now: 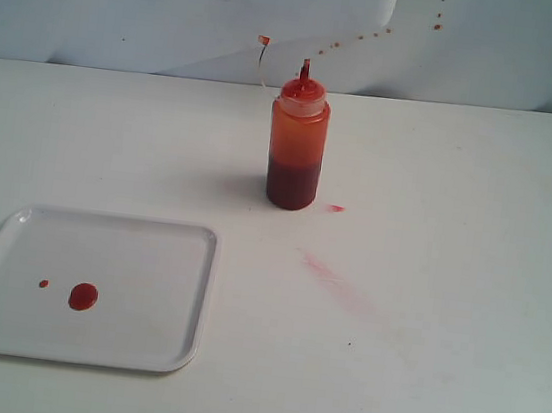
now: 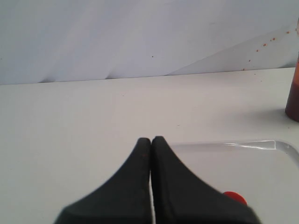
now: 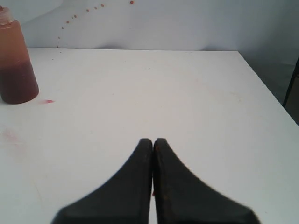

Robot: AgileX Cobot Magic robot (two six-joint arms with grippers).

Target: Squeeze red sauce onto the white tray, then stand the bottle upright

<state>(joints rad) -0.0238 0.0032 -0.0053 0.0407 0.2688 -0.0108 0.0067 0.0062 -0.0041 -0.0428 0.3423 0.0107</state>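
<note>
The bottle (image 1: 296, 149) stands upright in the middle of the white table, orange-tinted with dark red sauce low inside, its red nozzle up and its small cap hanging off to one side. Its edge shows in the left wrist view (image 2: 293, 98), and in the right wrist view (image 3: 16, 63). The white tray (image 1: 151, 242) lies at the front left, holding a round blob of red sauce (image 1: 84, 296) and a tiny drop (image 1: 44, 284). My left gripper (image 2: 152, 139) is shut and empty short of the tray's (image 2: 261, 143) near side. My right gripper (image 3: 153, 140) is shut and empty, well away from the bottle. Neither gripper shows in the exterior view.
A small red dash (image 1: 335, 208) lies by the bottle's base and a faint pinkish smear (image 1: 324, 268) on the table in front of it. Red specks dot the pale back wall (image 1: 434, 25). The table's right edge (image 3: 266, 88) borders a grey panel.
</note>
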